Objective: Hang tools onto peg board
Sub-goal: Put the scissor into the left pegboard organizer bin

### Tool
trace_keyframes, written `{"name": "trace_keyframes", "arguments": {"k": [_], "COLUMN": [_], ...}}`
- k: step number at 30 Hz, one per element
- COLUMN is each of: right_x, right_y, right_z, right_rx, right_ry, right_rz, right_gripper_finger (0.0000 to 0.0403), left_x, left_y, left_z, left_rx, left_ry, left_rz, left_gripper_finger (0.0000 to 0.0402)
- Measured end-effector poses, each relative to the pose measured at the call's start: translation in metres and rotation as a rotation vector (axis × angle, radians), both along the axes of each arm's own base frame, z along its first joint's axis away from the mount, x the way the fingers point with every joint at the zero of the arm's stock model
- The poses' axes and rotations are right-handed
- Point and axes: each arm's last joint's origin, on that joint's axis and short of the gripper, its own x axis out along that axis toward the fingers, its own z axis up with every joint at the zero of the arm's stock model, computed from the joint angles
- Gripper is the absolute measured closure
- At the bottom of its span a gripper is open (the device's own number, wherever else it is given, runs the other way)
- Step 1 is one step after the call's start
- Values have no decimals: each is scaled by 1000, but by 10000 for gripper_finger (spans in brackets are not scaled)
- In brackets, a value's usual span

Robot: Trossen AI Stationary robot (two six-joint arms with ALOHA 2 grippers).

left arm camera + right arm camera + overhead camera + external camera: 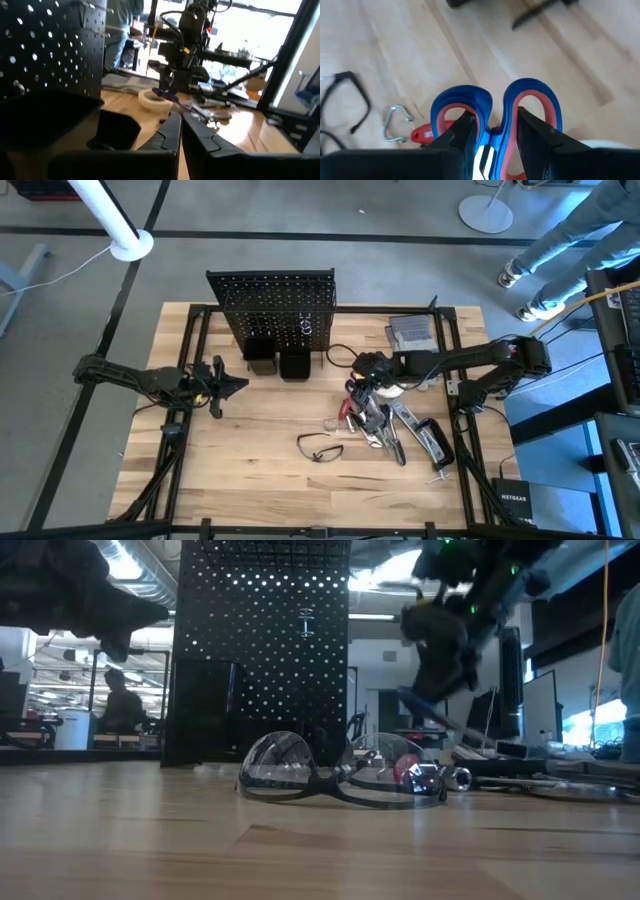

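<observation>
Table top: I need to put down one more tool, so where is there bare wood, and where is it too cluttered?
Bare wood lies on the table ahead of the left gripper, left of the safety glasses. It is crowded on the right: the tool pile and tape roll sit under the right gripper, which holds blue-handled scissors. The peg board closes off the back.
</observation>
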Motion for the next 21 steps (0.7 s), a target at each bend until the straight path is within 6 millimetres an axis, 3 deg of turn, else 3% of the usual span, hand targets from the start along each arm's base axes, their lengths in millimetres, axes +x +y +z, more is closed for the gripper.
{"name": "trace_keyframes", "arguments": {"k": [12,21], "right_x": [-7,-12], "right_y": [-3,-6], "right_z": [45,75], "right_rx": [-173,-309], "right_ry": [-147,-324], "right_rz": [-19,-45], "right_gripper_finger": [292,292], "left_x": [0,28], "left_y": [1,-5], "left_z": [39,56], "left_rx": [45,129], "left_ry": [-21,141], "left_rz": [31,72], "left_gripper_finger": [396,396]}}
